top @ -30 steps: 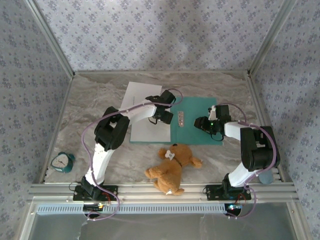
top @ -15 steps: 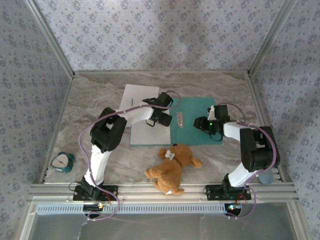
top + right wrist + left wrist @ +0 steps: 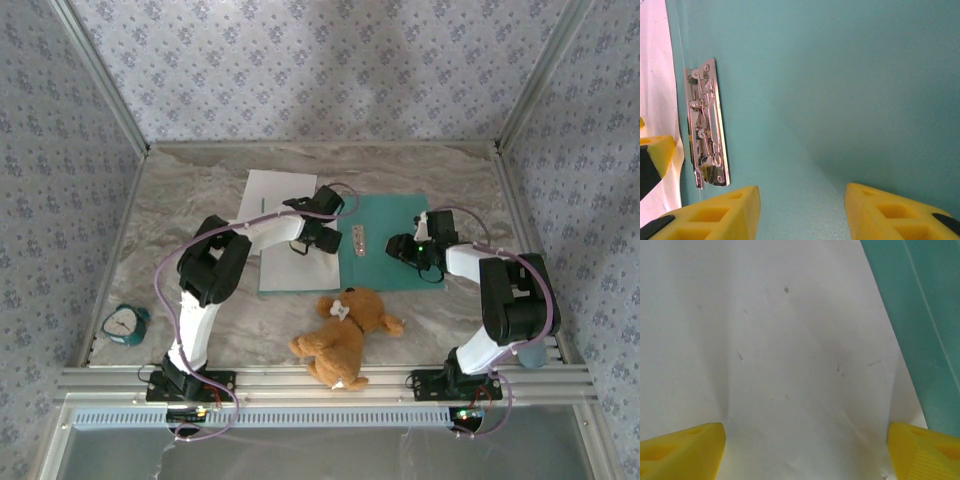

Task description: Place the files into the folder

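Top view: left gripper [image 3: 316, 237] hung over sheet [image 3: 283, 266] on folder [image 3: 392, 214] left half. Sheet's long axis ran near-to-far. Second sheet [image 3: 272, 188] lay beyond (left arm nearer both).
Left wrist: jaws wide, empty, paper beneath.
Right wrist: right gripper [image 3: 802, 210] parted, empty, above folder; clip [image 3: 707, 127] to left.

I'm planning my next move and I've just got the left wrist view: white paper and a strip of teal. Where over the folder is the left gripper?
Observer: The left gripper hangs over the paper on the folder's left half, next to the clip at the spine.
Operator: And the right gripper?
Observer: The right gripper is over the folder's bare right half, jaws open with nothing between them.
Operator: Is all the paper inside?
Observer: No. A tilted sheet sticks out past the folder's far edge.
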Robot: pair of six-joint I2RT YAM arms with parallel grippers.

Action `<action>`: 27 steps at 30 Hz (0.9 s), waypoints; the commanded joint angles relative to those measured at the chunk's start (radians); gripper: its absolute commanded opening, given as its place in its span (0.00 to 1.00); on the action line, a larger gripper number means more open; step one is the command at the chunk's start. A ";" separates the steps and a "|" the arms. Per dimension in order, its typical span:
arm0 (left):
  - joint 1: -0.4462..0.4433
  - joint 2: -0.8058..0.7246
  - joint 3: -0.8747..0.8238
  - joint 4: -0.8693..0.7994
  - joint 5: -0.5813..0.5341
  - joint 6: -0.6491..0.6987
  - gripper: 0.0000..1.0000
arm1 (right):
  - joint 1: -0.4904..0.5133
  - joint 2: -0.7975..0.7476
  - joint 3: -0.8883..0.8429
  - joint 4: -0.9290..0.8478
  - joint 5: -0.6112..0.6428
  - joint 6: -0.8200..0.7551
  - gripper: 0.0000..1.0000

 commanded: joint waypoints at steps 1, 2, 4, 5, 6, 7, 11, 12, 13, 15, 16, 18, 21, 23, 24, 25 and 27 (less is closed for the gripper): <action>0.021 -0.031 -0.031 -0.055 -0.015 -0.022 0.84 | 0.004 -0.022 -0.018 -0.027 0.029 0.020 0.50; 0.024 -0.031 -0.030 -0.058 -0.017 -0.027 0.84 | 0.004 -0.022 -0.018 -0.028 0.029 0.019 0.50; 0.029 -0.033 -0.030 -0.063 -0.016 -0.039 0.84 | 0.003 -0.021 -0.019 -0.027 0.029 0.021 0.50; 0.032 -0.034 -0.030 -0.065 -0.018 -0.045 0.84 | 0.004 -0.022 -0.018 -0.026 0.027 0.022 0.50; 0.034 -0.037 -0.030 -0.062 -0.017 -0.049 0.84 | 0.003 -0.022 -0.019 -0.026 0.027 0.021 0.50; 0.037 -0.040 -0.034 -0.059 -0.010 -0.047 0.84 | 0.003 -0.022 -0.020 -0.027 0.027 0.021 0.50; 0.037 -0.041 -0.024 -0.053 0.018 -0.042 0.84 | 0.002 -0.022 -0.019 -0.026 0.024 0.020 0.50; 0.037 -0.043 -0.019 -0.053 0.026 -0.040 0.84 | 0.004 -0.020 -0.019 -0.026 0.023 0.020 0.50; 0.036 -0.047 -0.014 -0.052 0.033 -0.039 0.84 | 0.003 -0.020 -0.017 -0.026 0.024 0.020 0.50; 0.037 -0.057 0.000 -0.051 0.046 -0.034 0.86 | 0.003 -0.019 -0.015 -0.026 0.023 0.018 0.50; 0.036 -0.061 0.009 -0.055 0.052 -0.032 0.87 | 0.004 -0.017 -0.014 -0.026 0.021 0.019 0.50; 0.037 -0.069 0.024 -0.058 0.060 -0.032 0.89 | 0.005 -0.015 -0.012 -0.027 0.021 0.017 0.50; 0.037 -0.081 0.039 -0.058 0.071 -0.035 0.90 | 0.005 -0.014 -0.012 -0.026 0.020 0.015 0.50; 0.039 -0.093 0.043 -0.059 0.076 -0.039 0.91 | 0.005 -0.015 -0.013 -0.028 0.019 0.014 0.50; 0.039 -0.101 0.041 -0.058 0.076 -0.042 0.91 | 0.005 -0.015 -0.011 -0.029 0.019 0.012 0.50; 0.041 -0.107 0.040 -0.059 0.075 -0.044 0.91 | 0.005 -0.015 -0.011 -0.030 0.018 0.011 0.50; 0.045 -0.123 0.033 -0.057 0.063 -0.049 0.91 | 0.005 -0.016 -0.011 -0.031 0.017 0.011 0.50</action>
